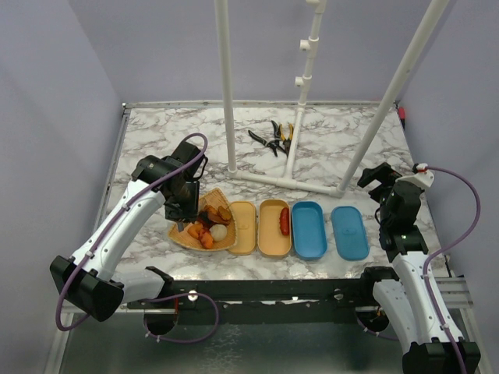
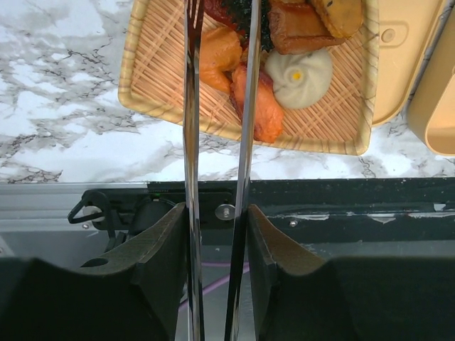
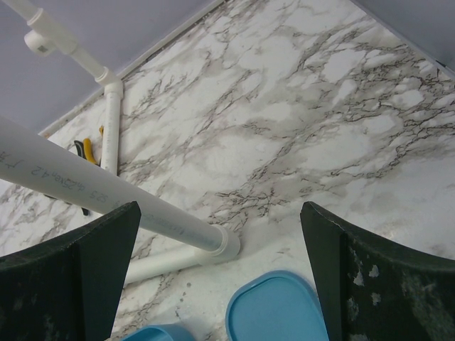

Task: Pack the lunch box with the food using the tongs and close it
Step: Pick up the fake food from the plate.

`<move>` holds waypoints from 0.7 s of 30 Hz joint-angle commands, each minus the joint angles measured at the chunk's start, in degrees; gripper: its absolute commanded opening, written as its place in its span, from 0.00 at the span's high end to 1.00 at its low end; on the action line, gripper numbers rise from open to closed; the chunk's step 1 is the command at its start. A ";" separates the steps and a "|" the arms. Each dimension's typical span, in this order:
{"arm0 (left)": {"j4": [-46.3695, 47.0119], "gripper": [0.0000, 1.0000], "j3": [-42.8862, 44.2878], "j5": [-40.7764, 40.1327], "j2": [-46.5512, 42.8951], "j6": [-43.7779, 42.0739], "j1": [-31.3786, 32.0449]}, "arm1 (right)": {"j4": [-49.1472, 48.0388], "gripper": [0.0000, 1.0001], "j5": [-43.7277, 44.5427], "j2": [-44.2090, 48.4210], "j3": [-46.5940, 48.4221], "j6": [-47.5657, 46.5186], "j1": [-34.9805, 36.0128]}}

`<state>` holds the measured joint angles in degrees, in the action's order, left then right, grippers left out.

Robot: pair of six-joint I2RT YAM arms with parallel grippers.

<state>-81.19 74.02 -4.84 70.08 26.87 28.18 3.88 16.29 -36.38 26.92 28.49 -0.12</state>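
My left gripper (image 2: 217, 213) (image 1: 185, 204) is shut on the grey metal tongs (image 2: 190, 142), one thin arm against each finger. The tongs reach out over a woven basket (image 2: 153, 71) (image 1: 178, 236) of food, their tips cut off by the top edge of the left wrist view. An orange piece (image 2: 219, 53) lies between the two arms, with a red-orange sausage (image 2: 261, 110), a beige ball (image 2: 302, 71) and brown pieces (image 2: 298, 28) beside it. A beige lunch box half (image 1: 273, 238) holds one red sausage (image 1: 284, 222). Raised at the right, my right gripper (image 3: 220, 209) (image 1: 382, 183) is open and holds nothing.
Another beige half (image 1: 242, 227) sits next to the basket. A blue container (image 1: 309, 230) and blue lid (image 1: 349, 232) (image 3: 277, 312) lie to the right. White pipe frame (image 1: 288, 181) (image 3: 106, 195) stands mid-table, with pliers (image 1: 273, 139) behind it. The table's front edge (image 2: 213, 186) is close by.
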 commanded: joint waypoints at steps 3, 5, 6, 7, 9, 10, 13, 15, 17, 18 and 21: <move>-0.46 0.62 0.74 1.88 -0.39 -0.47 -0.41 | -1.37 0.00 -1.02 -0.40 -0.36 0.40 -0.14; -0.25 0.63 1.18 1.96 -0.32 -0.34 -0.49 | -1.52 0.00 -1.13 -0.51 -0.46 0.42 -0.14; -0.28 0.63 1.21 2.09 -0.26 -0.33 -0.50 | -1.58 0.00 -1.18 -0.53 -0.46 0.48 -0.14; -0.21 0.63 1.07 2.30 -0.24 -0.36 -0.50 | -1.59 0.00 -1.18 -0.53 -0.46 0.48 -0.14; 0.11 0.63 0.37 3.10 -0.21 -0.33 -0.50 | -1.47 0.00 -1.20 -0.45 -0.42 0.46 -0.14; 0.36 0.63 -0.12 3.48 -0.21 -0.33 -0.54 | -1.42 0.00 -1.18 -0.37 -0.38 0.40 -0.14; 1.23 0.63 -0.88 4.19 -0.30 -0.22 -0.52 | -1.37 0.00 -1.01 -0.14 -0.37 0.35 -0.14; 1.61 0.65 -0.82 4.17 -0.30 -0.09 -0.56 | -1.25 0.00 -1.03 -0.09 -0.39 0.41 -0.14; 1.65 0.67 -0.81 4.22 -0.38 -0.10 -0.60 | -1.16 0.00 -0.99 -0.09 -0.37 0.36 -0.14; 1.65 0.69 -0.85 4.08 -0.45 -0.06 -0.59 | -1.23 0.00 -0.92 -0.09 -0.37 0.37 -0.14; 1.65 0.77 -0.70 3.14 -0.88 0.07 -0.65 | -1.24 0.00 -0.91 -0.23 -0.37 0.42 -0.14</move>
<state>-80.34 73.34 -2.39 70.08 26.92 27.86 3.84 15.90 -36.75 26.89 28.51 -0.12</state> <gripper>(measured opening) 0.295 0.998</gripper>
